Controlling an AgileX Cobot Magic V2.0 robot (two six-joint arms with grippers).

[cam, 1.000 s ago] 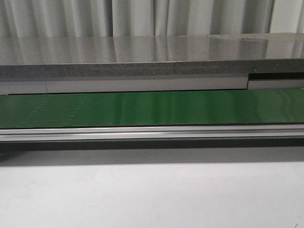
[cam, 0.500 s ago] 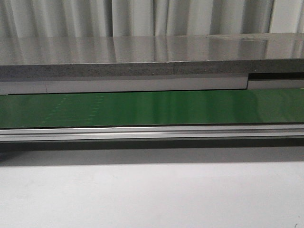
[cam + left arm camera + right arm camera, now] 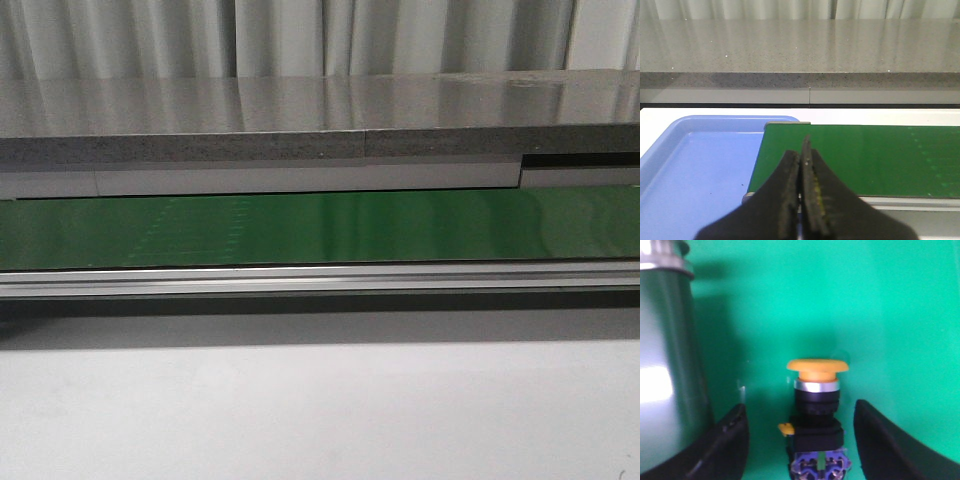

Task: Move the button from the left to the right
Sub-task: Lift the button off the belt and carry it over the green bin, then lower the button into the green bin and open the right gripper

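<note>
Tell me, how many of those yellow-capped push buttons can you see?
1. The yellow-capped push button with a black body lies on the green belt, between the open right gripper's fingers. Others may be out of view.

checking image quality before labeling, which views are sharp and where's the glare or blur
Front view: sharp, with soft sheen on the green belt and reflections on the grey counter. Left wrist view: counter and blue tray crisp, the shut left gripper close and dark. Right wrist view: softly blurred, the button and open right gripper fuzzy, a bright patch on the metal rail.
</note>
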